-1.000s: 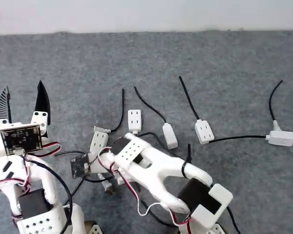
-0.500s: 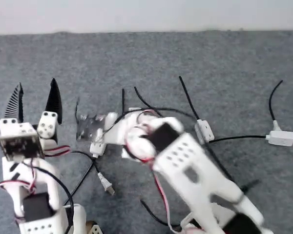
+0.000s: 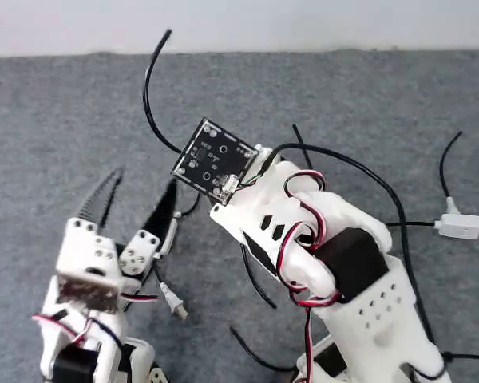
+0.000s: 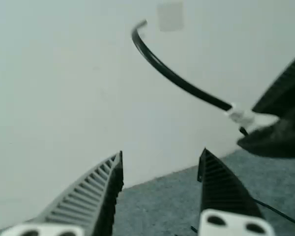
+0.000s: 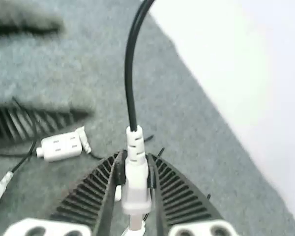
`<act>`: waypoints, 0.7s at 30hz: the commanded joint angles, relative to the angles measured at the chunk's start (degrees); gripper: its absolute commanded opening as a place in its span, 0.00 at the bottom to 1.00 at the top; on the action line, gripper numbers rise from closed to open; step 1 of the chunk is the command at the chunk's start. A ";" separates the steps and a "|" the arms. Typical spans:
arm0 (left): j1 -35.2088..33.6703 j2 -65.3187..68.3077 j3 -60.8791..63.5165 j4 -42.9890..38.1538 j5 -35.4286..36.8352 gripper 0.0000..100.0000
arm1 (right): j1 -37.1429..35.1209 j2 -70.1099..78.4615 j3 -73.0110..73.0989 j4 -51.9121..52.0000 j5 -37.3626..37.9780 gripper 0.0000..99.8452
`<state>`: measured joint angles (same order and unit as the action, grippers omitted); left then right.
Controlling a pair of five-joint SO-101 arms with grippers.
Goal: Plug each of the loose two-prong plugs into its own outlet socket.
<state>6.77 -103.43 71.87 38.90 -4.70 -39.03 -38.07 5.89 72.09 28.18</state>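
Note:
My right gripper (image 5: 135, 156) is shut on a narrow white plug (image 5: 135, 189), held well above the carpet. Its black cord (image 3: 150, 76) arcs up toward the back wall. In the high view the right wrist's camera board (image 3: 215, 159) hides those fingers. My left gripper (image 3: 146, 177) stands open and holds nothing, just left of the raised right arm; its tips (image 4: 161, 153) face the wall. A white outlet socket (image 5: 61, 145) lies on the carpet below the held plug. A loose two-prong plug (image 3: 173, 302) lies near the left arm's base.
Another white socket (image 3: 459, 227) with a black cord lies at the far right of the grey carpet (image 3: 383, 104). Black cords (image 3: 255, 287) trail across the carpet between the arm bases. The pale wall (image 3: 303, 24) borders the back.
The right arm has risen from the carpet with the corded plug, whose cord now points up. The left arm has swung right and tilted toward the middle, still open.

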 commanded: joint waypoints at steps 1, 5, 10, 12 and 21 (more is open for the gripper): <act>4.57 -0.97 1.63 0.09 -0.62 0.25 | -0.40 -1.54 -6.42 -1.80 -1.05 0.01; 7.03 -0.97 2.77 0.09 -0.62 0.25 | -1.63 -1.54 -7.30 -3.03 -1.76 0.01; 11.96 -0.97 2.86 1.67 -0.62 0.25 | -4.09 -1.45 -7.12 -3.82 -1.85 0.01; 13.19 -0.97 2.68 1.58 -0.62 0.25 | -5.41 -1.45 -7.12 -3.30 -1.85 0.01; 12.40 -1.05 1.98 0.18 -0.62 0.25 | -7.16 -1.54 -7.03 0.66 -1.93 0.01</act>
<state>19.96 -103.60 75.03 40.31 -4.70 -45.45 -38.07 1.76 70.59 26.95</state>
